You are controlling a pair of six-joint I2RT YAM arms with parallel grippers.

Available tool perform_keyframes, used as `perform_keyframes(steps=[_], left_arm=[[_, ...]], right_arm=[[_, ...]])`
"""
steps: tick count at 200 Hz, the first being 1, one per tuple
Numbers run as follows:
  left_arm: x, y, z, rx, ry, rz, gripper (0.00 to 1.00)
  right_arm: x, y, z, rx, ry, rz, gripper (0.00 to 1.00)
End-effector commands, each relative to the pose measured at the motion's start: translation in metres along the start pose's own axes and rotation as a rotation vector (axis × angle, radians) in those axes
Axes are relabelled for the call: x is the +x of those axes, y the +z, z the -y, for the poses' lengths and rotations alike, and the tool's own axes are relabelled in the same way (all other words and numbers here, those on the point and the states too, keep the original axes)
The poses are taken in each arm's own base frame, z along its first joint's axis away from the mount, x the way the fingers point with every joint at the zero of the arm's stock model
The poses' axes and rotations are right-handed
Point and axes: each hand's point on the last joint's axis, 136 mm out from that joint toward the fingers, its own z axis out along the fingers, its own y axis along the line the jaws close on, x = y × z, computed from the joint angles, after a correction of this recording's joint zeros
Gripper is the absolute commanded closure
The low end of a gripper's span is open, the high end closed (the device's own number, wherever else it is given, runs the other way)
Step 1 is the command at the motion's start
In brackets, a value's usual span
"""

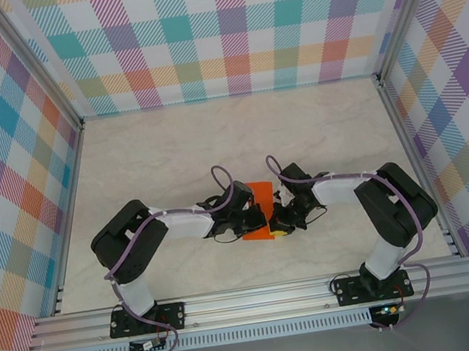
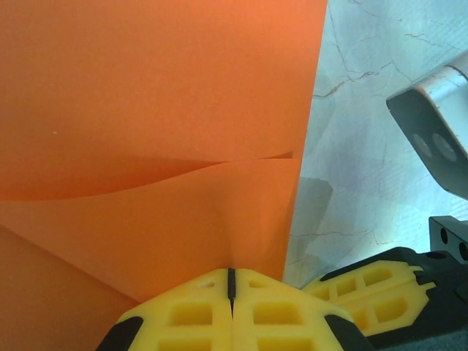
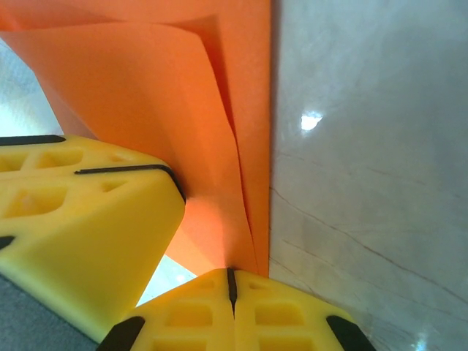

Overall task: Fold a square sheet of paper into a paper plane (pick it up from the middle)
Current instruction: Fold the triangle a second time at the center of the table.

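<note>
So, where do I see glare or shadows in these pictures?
Right wrist view: a small bright glare spot on the marble table. Left wrist view: a soft grey shadow lies on the table beside the orange paper. Top view: even light, no strong glare.

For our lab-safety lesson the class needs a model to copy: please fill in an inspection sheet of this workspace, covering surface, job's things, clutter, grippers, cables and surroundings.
Surface: pale marbled tabletop, bare apart from the paper.
Job's things: orange sheet of paper, partly folded with layers overlapping, at the centre between the arms.
Clutter: nothing seen.
Grippers: left gripper and right gripper each shut on the sheet, close beside one another.
Cables: purple cables loop along both arms.
Surroundings: plaid walls on three sides; aluminium rail along the near edge.
</note>
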Motion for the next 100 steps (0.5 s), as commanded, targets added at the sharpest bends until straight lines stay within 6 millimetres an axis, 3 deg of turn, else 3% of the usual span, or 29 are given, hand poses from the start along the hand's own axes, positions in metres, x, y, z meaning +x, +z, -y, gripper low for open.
perform_keyframes(steps=[1, 100], left_arm=[[-0.015, -0.002, -0.037, -0.127, 0.029, 0.122, 0.96], [-0.028, -0.009, -0.034, -0.069, -0.005, 0.140, 0.94]], right_arm=[[0.026, 0.016, 0.072, 0.267, 0.108, -0.070, 1.00], [0.027, 0.015, 0.078, 0.298, 0.110, -0.076, 1.00]])
